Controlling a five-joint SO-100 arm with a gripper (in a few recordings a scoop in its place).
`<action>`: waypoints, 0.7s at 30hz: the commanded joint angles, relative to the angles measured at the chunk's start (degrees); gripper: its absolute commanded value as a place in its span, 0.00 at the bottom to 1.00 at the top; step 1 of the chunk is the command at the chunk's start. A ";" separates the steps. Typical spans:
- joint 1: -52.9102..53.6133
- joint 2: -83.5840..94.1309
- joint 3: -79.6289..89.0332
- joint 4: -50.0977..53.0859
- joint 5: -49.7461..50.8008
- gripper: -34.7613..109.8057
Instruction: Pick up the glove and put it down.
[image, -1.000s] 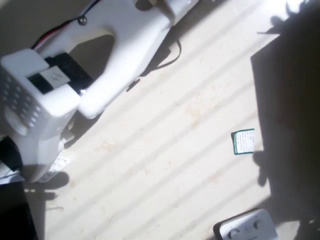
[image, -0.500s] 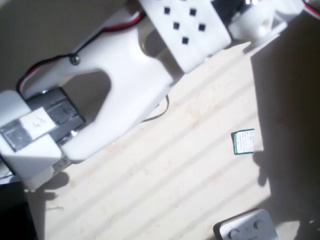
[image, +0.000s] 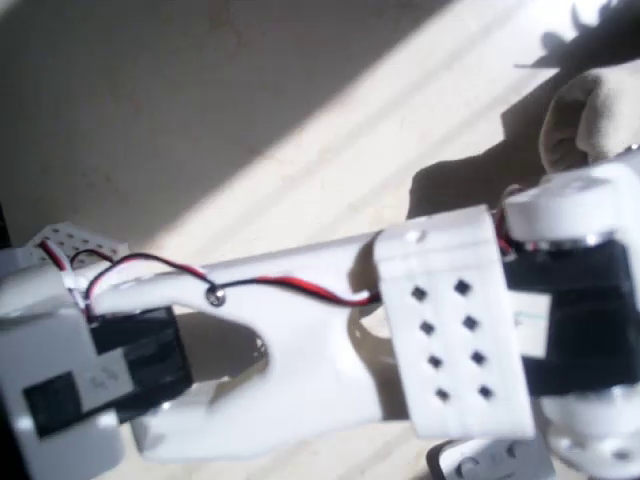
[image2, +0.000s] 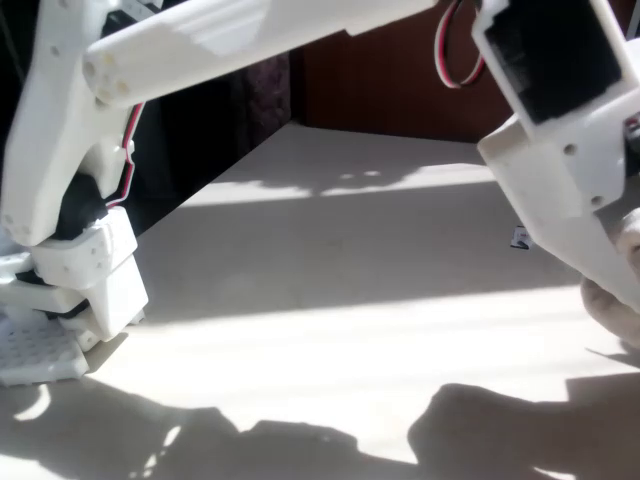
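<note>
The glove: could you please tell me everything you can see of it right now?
The glove shows in the overhead view as a soft, lumpy, cream-beige fabric mass at the upper right, half sunlit and half shadowed. The white arm covers its lower part. In the fixed view a pale rounded bit shows at the right edge, under the arm's end. Whether the hand holds it cannot be told.
</note>
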 joint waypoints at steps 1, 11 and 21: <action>4.66 5.10 -1.23 1.05 -0.62 0.24; 13.10 0.53 -0.53 1.14 -0.62 0.24; 14.59 -6.77 -0.35 1.14 -0.62 0.24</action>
